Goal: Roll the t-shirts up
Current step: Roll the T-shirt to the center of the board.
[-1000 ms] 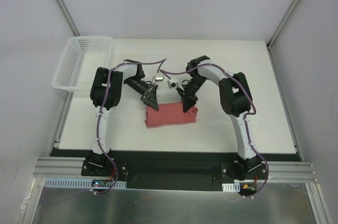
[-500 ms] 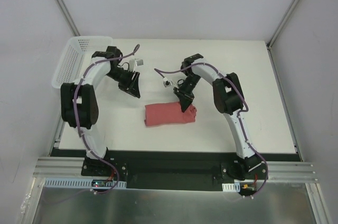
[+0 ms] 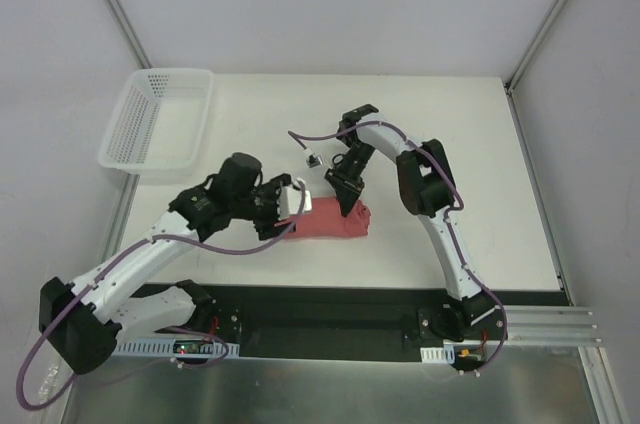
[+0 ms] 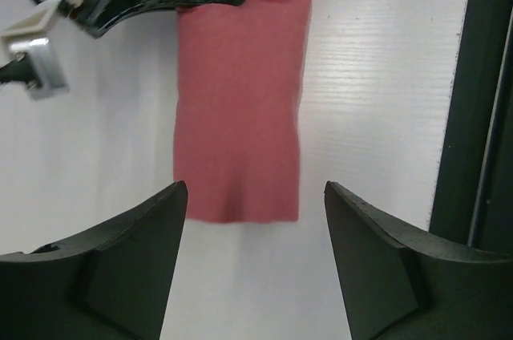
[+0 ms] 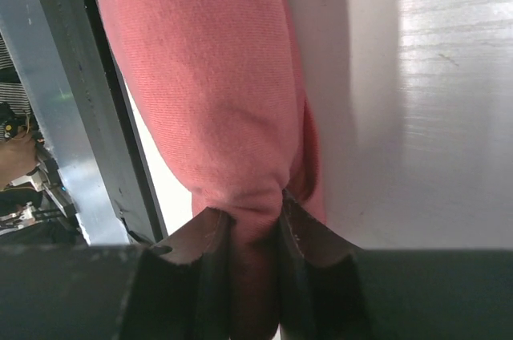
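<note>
Rolled salmon-red t-shirt [image 4: 239,107] just ahead of spread left pincer [image 4: 254,196], right pincer [image 5: 255,216] pinching its far end, white counter [image 4: 361,99] beneath.

- The t-shirt [image 3: 335,220] is plain salmon-red cloth, thin and soft, with no print. It is rolled into a short, thick bundle lying flat on the white tabletop.
- One end of the roll is pinched between the right fingers [image 5: 204,248]. The fabric bunches into small creases at the pinch, and the rest of the roll stretches straight away from them.
- The other end is fairly square. It lies beyond and below the tips of the left fingers [image 4: 120,268], which stand wide apart well above the tabletop.
</note>
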Motion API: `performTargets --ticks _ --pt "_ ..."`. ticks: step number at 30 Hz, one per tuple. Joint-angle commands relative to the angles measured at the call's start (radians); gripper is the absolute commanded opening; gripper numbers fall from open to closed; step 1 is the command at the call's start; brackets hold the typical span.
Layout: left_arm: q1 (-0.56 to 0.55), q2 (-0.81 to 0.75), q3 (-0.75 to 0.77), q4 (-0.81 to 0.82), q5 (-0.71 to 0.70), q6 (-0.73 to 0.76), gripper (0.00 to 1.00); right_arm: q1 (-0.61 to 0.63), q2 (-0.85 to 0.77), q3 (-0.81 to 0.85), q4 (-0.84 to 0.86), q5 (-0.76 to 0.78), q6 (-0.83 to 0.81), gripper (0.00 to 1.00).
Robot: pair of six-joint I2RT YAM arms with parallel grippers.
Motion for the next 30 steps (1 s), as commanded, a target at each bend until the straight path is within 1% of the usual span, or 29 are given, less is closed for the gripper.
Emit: performTargets --ticks 1,2,3,6,13,19,24,27,29,30 --pt "-0.141 0.069 -0.136 0.235 -0.21 0.099 0.68 0.031 0.087 -0.014 -0.194 0.175 -0.014 0.18" --pt "-0.158 0.077 -0.156 0.267 -0.242 0.112 0.68 0.031 0.087 -0.014 -0.194 0.175 -0.014 0.18" --pt "-0.177 0.086 -0.191 0.339 -0.261 0.138 0.68 0.031 0.089 -0.014 -0.194 0.175 -0.014 0.19" --pt "-0.211 0.126 -0.232 0.419 -0.275 0.168 0.68 0.032 0.09 -0.013 -0.195 0.176 -0.011 0.19" --pt "-0.232 0.216 -0.276 0.511 -0.282 0.185 0.69 0.035 0.101 -0.004 -0.195 0.185 0.001 0.19" --pt "-0.237 0.264 -0.309 0.521 -0.279 0.216 0.7 0.038 0.11 0.004 -0.195 0.198 0.012 0.19" --pt "-0.237 0.296 -0.328 0.496 -0.27 0.265 0.69 0.043 0.119 0.012 -0.195 0.21 0.024 0.2" --pt "-0.237 0.335 -0.314 0.478 -0.279 0.287 0.65 0.045 0.122 0.015 -0.195 0.213 0.027 0.22" --pt "-0.237 0.373 -0.297 0.449 -0.285 0.29 0.59 0.046 0.122 0.015 -0.195 0.214 0.029 0.23" --pt "-0.237 0.387 -0.293 0.432 -0.293 0.288 0.57 0.046 0.122 0.013 -0.195 0.214 0.029 0.27"
